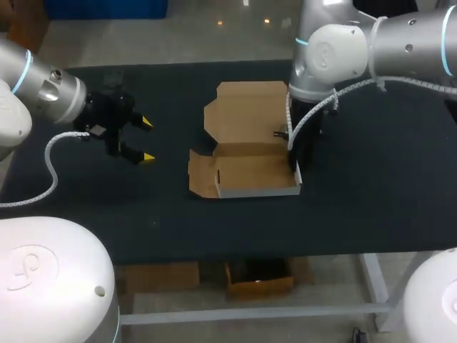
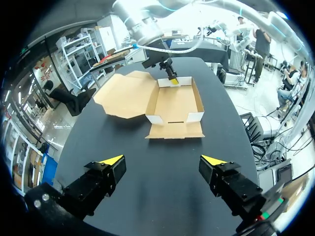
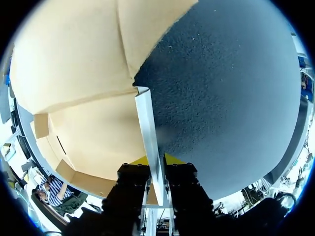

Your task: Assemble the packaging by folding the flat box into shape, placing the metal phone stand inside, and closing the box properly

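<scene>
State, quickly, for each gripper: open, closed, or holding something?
Left gripper: open, holding nothing.
Right gripper: fingers shut on the side wall of the box.

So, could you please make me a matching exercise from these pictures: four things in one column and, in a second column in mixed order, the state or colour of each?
Things
1. left tool
2. right tool
3. box lid
4. table

States or colours
A. lies flat, folded open
B. black
C. open, above bare table, not touching the box
D. shut on the side wall of the box

Pairs: 1-C; 2-D; 3-A; 4-B
</scene>
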You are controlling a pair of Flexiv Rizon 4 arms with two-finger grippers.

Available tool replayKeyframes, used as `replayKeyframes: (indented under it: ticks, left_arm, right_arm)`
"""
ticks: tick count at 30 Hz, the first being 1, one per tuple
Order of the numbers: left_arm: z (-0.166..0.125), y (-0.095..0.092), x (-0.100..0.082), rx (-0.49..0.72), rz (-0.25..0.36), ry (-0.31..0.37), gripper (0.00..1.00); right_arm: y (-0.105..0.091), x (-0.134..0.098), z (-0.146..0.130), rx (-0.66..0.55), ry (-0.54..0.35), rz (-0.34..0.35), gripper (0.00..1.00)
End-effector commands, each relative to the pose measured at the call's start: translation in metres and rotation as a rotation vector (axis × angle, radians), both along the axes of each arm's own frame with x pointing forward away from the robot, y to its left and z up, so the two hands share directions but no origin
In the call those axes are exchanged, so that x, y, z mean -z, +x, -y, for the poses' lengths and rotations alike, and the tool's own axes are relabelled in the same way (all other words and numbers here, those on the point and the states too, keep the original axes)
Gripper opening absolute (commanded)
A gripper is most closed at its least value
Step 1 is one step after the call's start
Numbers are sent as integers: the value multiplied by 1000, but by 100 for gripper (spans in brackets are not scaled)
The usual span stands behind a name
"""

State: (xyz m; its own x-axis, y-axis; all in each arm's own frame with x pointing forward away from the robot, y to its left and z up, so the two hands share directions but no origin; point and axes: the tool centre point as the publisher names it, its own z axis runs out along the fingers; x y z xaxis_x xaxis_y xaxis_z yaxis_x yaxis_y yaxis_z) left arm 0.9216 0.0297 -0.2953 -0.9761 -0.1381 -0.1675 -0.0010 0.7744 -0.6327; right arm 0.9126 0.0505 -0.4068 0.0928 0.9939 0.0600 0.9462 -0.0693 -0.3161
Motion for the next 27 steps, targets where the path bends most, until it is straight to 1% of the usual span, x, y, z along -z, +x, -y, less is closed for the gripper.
replayKeyframes:
  ticks: [1,6,11,20,23,27]
  left_arm:
    - [0,0,0,1,-2,2,100]
    - [0,0,0,1,-2,2,100]
    - [0,0,0,1,-2,2,100]
    - [0,0,0,1,-2,2,100]
    - [0,0,0,1,-2,2,100]
    - [0,0,0,1,-2,2,100]
  right_arm:
    - [-5,-4,0,11,-6,131,11]
    - [-3,-6,-2,14,-15,182,8]
    - [0,-2,-3,17,-12,203,7]
    - [3,5,-4,26,-12,231,10]
    - [3,6,-4,31,-12,241,10]
    - [4,5,-5,34,-15,253,7]
